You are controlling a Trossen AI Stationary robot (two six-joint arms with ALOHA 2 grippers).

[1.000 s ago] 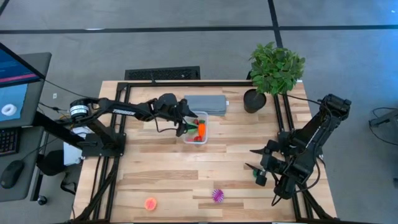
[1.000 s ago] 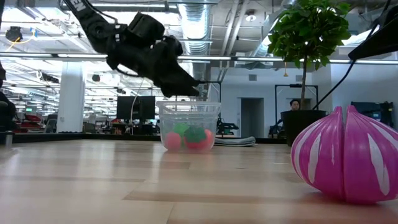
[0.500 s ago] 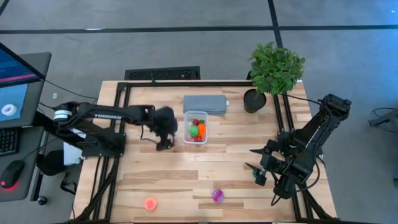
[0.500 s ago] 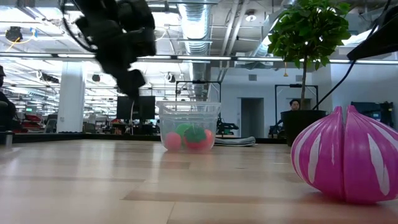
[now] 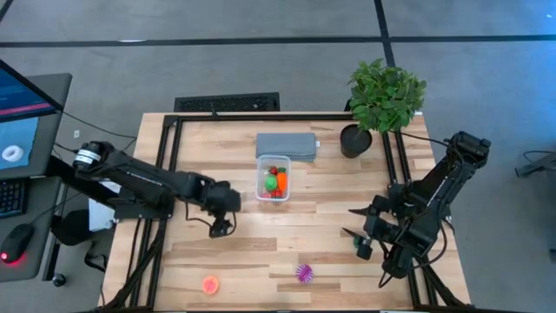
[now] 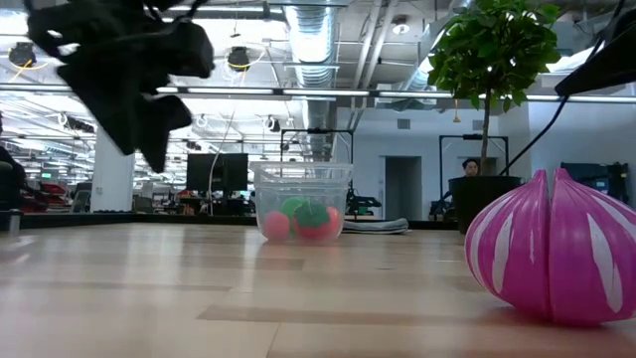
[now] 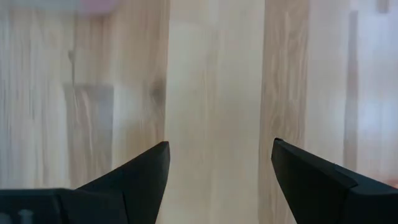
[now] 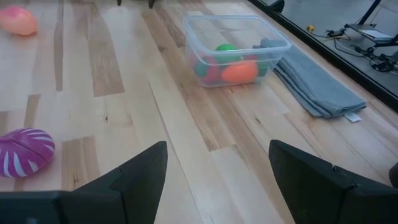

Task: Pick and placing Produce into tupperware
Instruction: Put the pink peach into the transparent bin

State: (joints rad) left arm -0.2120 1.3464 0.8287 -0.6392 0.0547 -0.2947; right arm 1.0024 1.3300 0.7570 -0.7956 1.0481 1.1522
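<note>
Your left fingers (image 5: 222, 229) stood open and empty above bare bench (image 5: 261, 243). The pink fruit (image 5: 210, 284) lay ahead of them near the front edge, the purple ball (image 5: 305, 273) off to one side, the tupperware (image 5: 274, 178) behind. Both likely light, round and prone to roll; pinch across the middle. Your right fingers (image 5: 354, 235) waited apart, open.

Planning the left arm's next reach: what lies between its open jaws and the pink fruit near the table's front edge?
Only bare wooden table separates the left gripper from the pink fruit, per the high view.
</note>
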